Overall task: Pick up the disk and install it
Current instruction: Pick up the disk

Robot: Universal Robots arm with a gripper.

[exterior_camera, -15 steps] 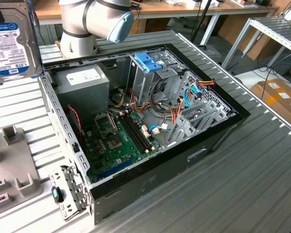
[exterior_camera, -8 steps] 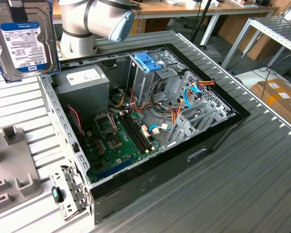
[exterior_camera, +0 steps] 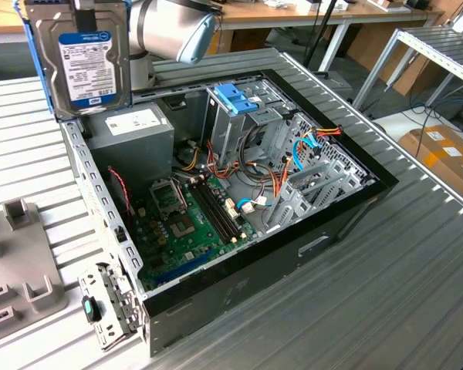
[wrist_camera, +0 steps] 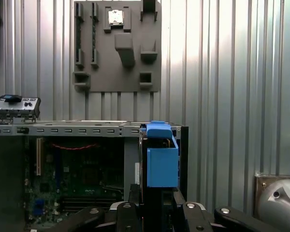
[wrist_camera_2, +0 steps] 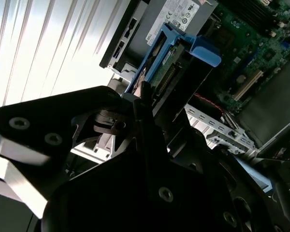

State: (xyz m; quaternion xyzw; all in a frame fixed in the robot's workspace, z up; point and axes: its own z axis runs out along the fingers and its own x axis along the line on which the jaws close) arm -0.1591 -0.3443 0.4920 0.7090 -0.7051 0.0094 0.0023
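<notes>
Gripping one disk (exterior_camera: 89,58) upright, hand (wrist_camera_2: 144,99) clamped on its edges, over one open computer case (exterior_camera: 255,270) rim

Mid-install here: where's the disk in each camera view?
Exterior view: the disk hangs upright at the upper left, above the case's corner.
Second wrist view: disk edge-on, connector showing, beside the grey power supply.
First wrist view: disk's blue rail end, at the case's corner.
Shared landmark: the green motherboard.
</notes>
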